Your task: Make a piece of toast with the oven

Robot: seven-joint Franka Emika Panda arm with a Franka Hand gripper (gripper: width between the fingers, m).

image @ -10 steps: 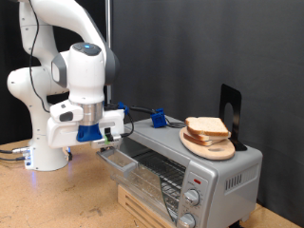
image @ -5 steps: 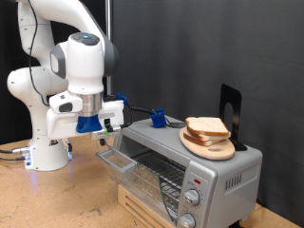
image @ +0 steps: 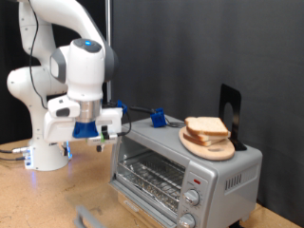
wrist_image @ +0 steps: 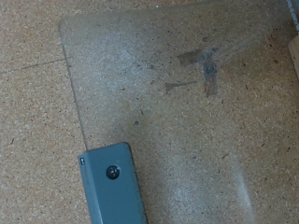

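The silver-grey oven stands at the exterior view's right on a wooden block. Its glass door hangs down open, blurred, and the wire rack inside shows. A stack of bread slices lies on a round wooden board on top of the oven; I cannot tell which slice is the piece of toast. My gripper hangs in the air to the left of the oven's top corner, holding nothing that shows. The wrist view shows the glass door and its grey handle over the cork table, without my fingers.
A black stand rises behind the board. A small blue object sits on the oven's back corner. Two knobs are on the oven's front. The robot's white base stands at the left on the cork table.
The oven door, half open before, has swung down to fully open. My gripper has stayed close to the same place beside the oven.
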